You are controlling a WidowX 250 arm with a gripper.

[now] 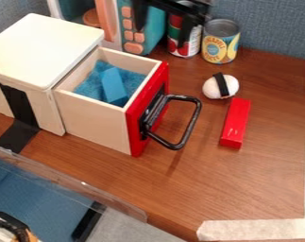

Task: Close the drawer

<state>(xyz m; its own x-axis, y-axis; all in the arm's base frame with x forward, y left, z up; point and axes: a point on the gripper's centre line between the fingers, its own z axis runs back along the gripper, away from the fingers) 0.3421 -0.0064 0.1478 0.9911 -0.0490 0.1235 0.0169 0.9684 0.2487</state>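
I have tool (163,35) near top edge, spread and empty, so free to push. Drawer (95,120) sits pulled out of white cabinet (44,47), handle (195,116) outward. Black tape (17,104) joins cabinet to desk (180,189), probably bracing it against my push.

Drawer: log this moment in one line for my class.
drawer open | blue block inside | end effector open, at view's top edge | closing not yet done
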